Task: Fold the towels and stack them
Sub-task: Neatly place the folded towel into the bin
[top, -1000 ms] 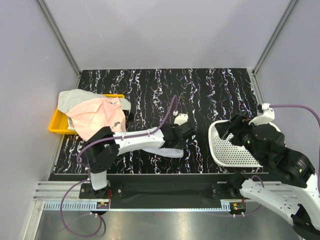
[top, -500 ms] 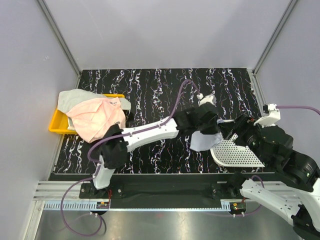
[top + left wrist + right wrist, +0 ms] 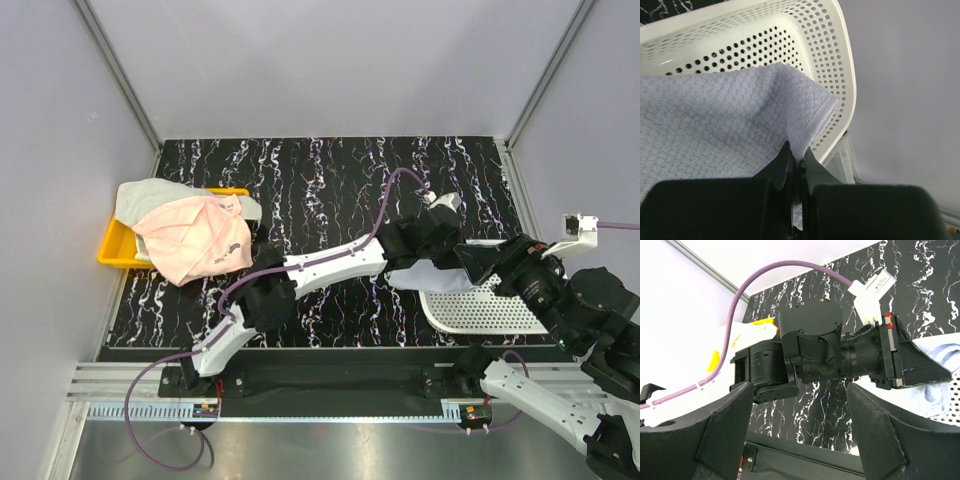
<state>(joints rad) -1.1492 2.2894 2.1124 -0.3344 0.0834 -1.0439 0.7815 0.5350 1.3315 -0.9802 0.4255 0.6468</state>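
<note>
Towel (image 3: 414, 279) over the basket (image 3: 482, 304) at the right — towel heap (image 3: 190, 240) on the tray (image 3: 110, 249), far left

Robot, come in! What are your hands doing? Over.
Left hand shut on pale blue waffle-cloth towel over white perforated plastic basket. Right hand open, empty. Nothing blocking.

Pale blue towel (image 3: 412, 280) largely hidden under left arm (image 3: 330, 265); basket (image 3: 480, 312) partly behind right arm (image 3: 560, 295)
</note>
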